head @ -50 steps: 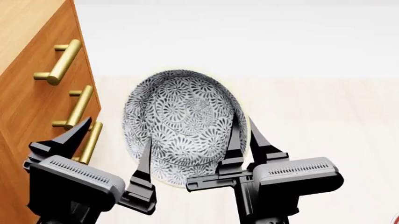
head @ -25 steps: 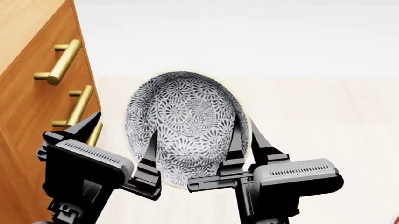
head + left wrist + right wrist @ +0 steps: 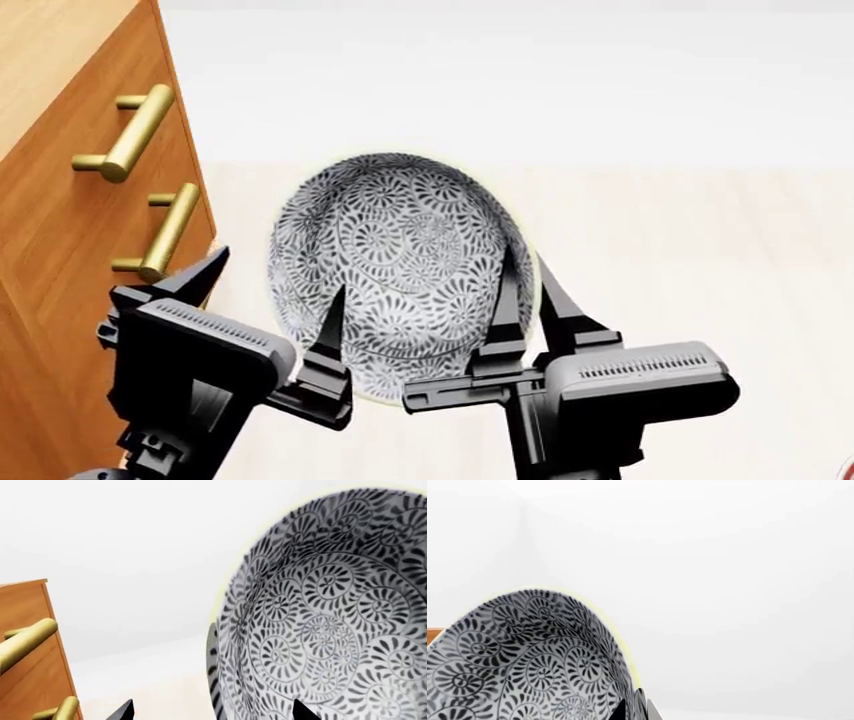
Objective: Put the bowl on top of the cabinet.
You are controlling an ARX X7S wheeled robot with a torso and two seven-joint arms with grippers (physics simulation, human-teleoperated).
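Observation:
The bowl, white with a dense grey-black floral pattern, hangs tilted in front of me in the head view. My right gripper is shut on the bowl's right rim, one finger inside and one outside, as the right wrist view confirms around the gripper. My left gripper is open and straddles the bowl's left rim without pinching it. In the left wrist view the bowl fills most of the frame and its rim runs between the left gripper's spread tips. The orange-brown cabinet stands at the left, close to the left gripper.
Brass bar handles stick out of the cabinet's drawer fronts near my left arm. The cabinet's top shows at the upper left corner. Pale wooden floor and a white wall lie beyond the bowl.
My left gripper has moved up and right from beside the cabinet handles, so its inner finger now reaches over the bowl's left side. The right gripper and bowl have barely shifted.

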